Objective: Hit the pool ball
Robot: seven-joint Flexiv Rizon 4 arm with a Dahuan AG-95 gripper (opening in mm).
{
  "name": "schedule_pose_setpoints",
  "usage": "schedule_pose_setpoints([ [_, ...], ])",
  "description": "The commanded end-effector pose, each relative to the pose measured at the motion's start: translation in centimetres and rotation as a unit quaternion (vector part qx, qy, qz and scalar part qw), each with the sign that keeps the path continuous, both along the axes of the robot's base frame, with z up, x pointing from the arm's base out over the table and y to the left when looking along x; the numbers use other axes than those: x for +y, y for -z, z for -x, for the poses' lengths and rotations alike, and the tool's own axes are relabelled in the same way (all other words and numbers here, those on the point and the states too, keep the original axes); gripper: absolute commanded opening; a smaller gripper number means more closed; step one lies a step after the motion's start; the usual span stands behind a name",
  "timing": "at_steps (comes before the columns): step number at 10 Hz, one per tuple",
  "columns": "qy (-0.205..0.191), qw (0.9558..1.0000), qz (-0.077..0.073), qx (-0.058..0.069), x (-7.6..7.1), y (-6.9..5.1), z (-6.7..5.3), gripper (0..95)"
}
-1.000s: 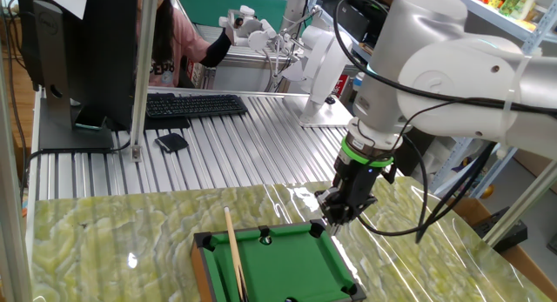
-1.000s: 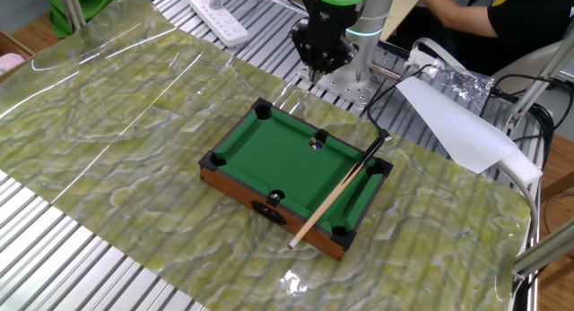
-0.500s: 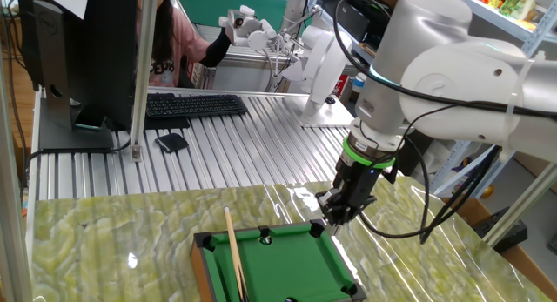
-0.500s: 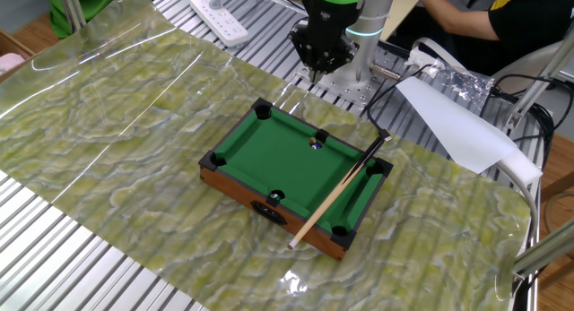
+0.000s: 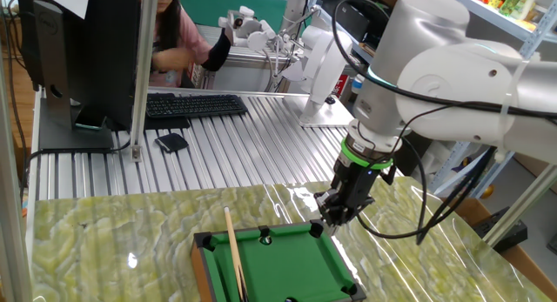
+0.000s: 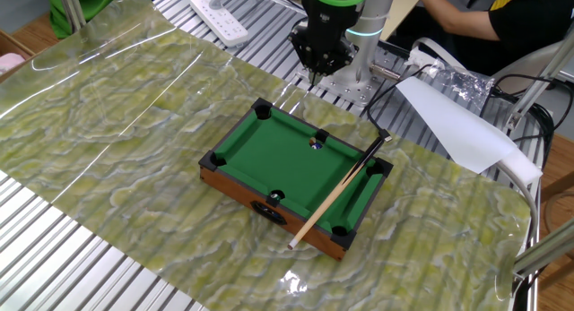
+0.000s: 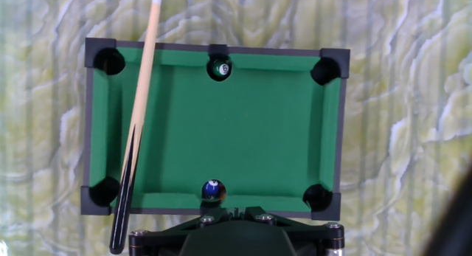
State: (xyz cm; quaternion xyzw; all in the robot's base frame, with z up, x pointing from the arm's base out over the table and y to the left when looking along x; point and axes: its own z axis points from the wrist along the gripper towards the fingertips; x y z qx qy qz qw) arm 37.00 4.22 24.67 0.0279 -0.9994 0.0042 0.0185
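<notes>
Pool ball (image 7: 212,189): tiny, dark blue, whitish spot, glossy; on green felt right at near-side middle pocket, just ahead of gripper (image 5: 333,217). Same ball (image 6: 316,143) sits at rail nearest gripper. Second ball (image 7: 219,68), green with white spot marked "6", in far middle pocket. Mini pool table (image 7: 337,130): green felt, black corner pockets, wooden sides. Cue stick (image 7: 137,123) lies along table's left side, overhanging both ends. Gripper hovers above table edge; clenched. Tabletop (image 6: 134,123): green-yellow marbled mat over ribbed metal. Keyboard (image 5: 193,104) beyond.
</notes>
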Motion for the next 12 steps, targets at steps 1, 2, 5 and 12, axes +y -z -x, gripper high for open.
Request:
schedule_pose_setpoints([
  [1,0.000,1.0000,-0.001,0.002,-0.04,0.03,0.03,0.0],
  [2,0.000,1.0000,-0.003,0.004,-0.04,0.04,0.03,0.0],
  [5,-0.004,1.0000,-0.003,0.004,-0.08,-0.08,0.11,0.0],
  [12,-0.010,0.9999,-0.003,0.009,-0.08,-0.06,0.13,0.0],
])
